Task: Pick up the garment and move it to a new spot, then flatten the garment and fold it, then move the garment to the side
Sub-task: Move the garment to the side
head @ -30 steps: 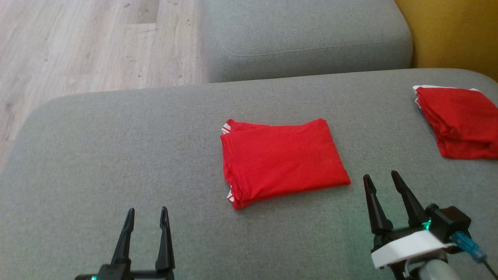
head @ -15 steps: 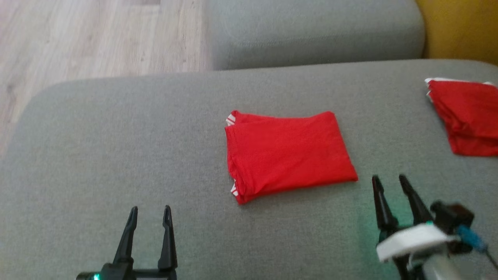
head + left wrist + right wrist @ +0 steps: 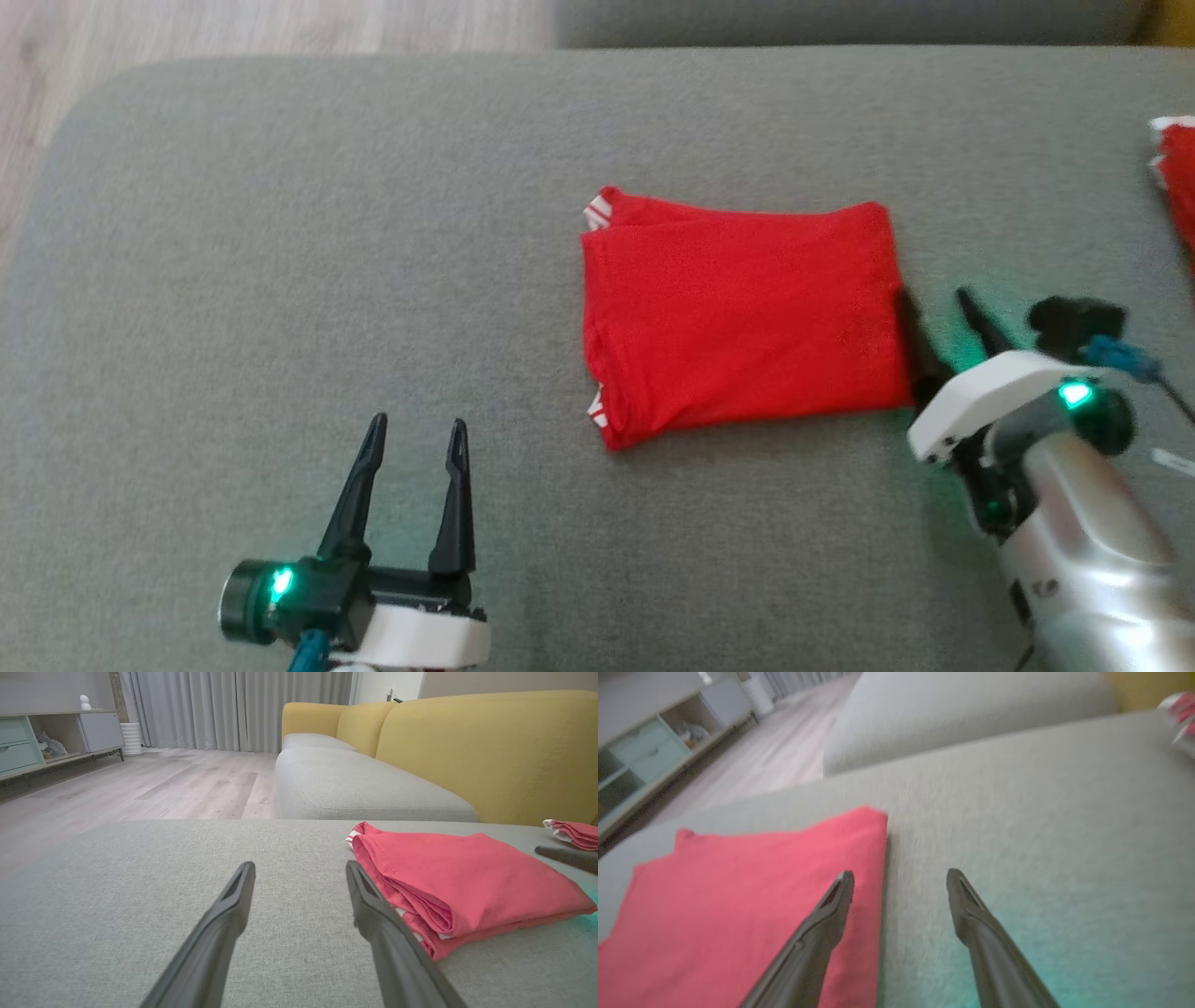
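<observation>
A folded red garment (image 3: 738, 313) with white-striped trim lies flat in the middle of the grey sofa seat (image 3: 280, 261). It also shows as the garment (image 3: 458, 882) right of my left fingers and the garment (image 3: 728, 905) under my right gripper's left finger. My right gripper (image 3: 934, 308) is open at the garment's right edge, one finger over the cloth, the other over bare cushion. My left gripper (image 3: 415, 434) stands open and empty near the front, left of the garment's near corner. The open right gripper (image 3: 900, 875) straddles the cloth's edge.
A second folded red garment (image 3: 1178, 177) lies at the far right of the seat. Another grey cushion (image 3: 355, 784) and yellow sofa backs (image 3: 490, 751) stand beyond. Wooden floor (image 3: 140, 779) lies off the seat's left edge, with a cabinet (image 3: 42, 737) far off.
The head camera has tilted down and shifted. My right gripper has moved forward to the garment's right edge. The garment lies as before.
</observation>
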Controlling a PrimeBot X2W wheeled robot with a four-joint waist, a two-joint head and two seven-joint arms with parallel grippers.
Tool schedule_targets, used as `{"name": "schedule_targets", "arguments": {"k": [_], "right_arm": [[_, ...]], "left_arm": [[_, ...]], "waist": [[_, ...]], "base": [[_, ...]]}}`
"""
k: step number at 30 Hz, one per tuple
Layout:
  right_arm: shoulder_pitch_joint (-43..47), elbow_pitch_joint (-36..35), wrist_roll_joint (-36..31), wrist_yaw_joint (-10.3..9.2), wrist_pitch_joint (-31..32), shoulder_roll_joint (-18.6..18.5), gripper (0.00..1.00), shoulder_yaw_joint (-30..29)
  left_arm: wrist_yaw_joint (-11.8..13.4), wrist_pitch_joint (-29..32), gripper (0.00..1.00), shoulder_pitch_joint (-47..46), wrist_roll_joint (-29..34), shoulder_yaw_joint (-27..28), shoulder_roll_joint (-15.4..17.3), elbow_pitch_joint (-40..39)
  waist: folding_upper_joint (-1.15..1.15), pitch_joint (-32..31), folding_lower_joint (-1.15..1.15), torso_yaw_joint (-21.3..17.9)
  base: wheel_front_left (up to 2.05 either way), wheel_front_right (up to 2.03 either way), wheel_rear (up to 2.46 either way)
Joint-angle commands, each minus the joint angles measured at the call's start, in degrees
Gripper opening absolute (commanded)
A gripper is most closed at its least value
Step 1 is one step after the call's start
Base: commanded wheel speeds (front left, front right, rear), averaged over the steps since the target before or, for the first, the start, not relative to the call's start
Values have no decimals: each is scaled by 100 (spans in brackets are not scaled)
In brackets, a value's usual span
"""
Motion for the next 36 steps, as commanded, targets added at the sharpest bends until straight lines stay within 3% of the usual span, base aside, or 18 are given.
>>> {"name": "schedule_targets", "arguments": {"k": [1, 3, 4, 5, 6, 12, 19, 25, 29, 30, 31, 32, 33, 36], "right_arm": [[-128, -15, 119, -4, 117, 26, 100, 251], [-136, 96, 355, -4, 325, 87, 97, 471], [-142, 95, 450, -4, 354, 78, 58, 581], [-150, 83, 531, -4, 329, 46, 12, 661], [-159, 68, 589, -4, 286, -1, 0, 730], [-441, -109, 623, -4, -29, -485, 0, 912], [-1029, -703, 470, -4, 49, -1579, 0, 647], [-1325, -1253, 235, -4, 368, -2723, 0, -159], [-1223, -1654, 33, -4, 720, -3273, 1, -950], [-1158, -1768, -37, -4, 842, -3356, 32, -1127], [-1158, -1768, -37, -4, 842, -3356, 32, -1127], [-1109, -1863, -127, -4, 930, -3409, 87, -1337], [-1068, -1950, -262, -4, 981, -3436, 100, -1553], [-905, -2250, -721, -4, 1141, -3273, 100, -2041]], "left_arm": [[50, -55, 100, -202, -64, 108, -25, -129], [89, -55, 100, -241, -139, 79, -25, -123], [111, -55, 100, -260, -172, 73, -25, -132], [131, -55, 100, -277, -188, 66, -25, -143], [148, -55, 100, -289, -198, 62, -25, -154], [146, -55, 100, -389, -170, 105, -25, -130], [67, -55, 100, -805, 95, 88, -25, -290], [50, -55, 100, -1225, 330, -7, -25, -369], [59, -55, 100, -1454, 399, -53, -25, -375], [63, -55, 100, -1501, 409, -50, -25, -371], [63, -55, 100, -1501, 409, -50, -25, -371], [70, -55, 100, -1544, 411, -43, -25, -373], [77, -55, 100, -1586, 396, -41, -25, -374], [130, -55, 100, -1695, 338, -15, -25, -399]], "waist": [[0, 143, -1, 134], [0, 205, -1, 159], [0, 240, -1, 157], [0, 269, -1, 150], [0, 300, -1, 132], [0, 550, -1, -180], [0, 1150, -1, -663], [0, 1763, -1, -868], [0, 2113, -1, -915], [0, 2178, -1, -926], [0, 2178, -1, -926], [0, 2232, -1, -936], [0, 2268, -1, -935], [0, 2271, -1, -901]], "base": [[0, 0, 0], [0, 0, 0], [0, 0, 0], [0, 0, 0], [0, 0, 0], [0, 0, 0], [0, 0, 0], [0, 0, 0], [0, 0, 0], [0, 0, 0], [0, 0, 0], [0, 0, 0], [0, 0, 0], [0, 0, 0]]}}
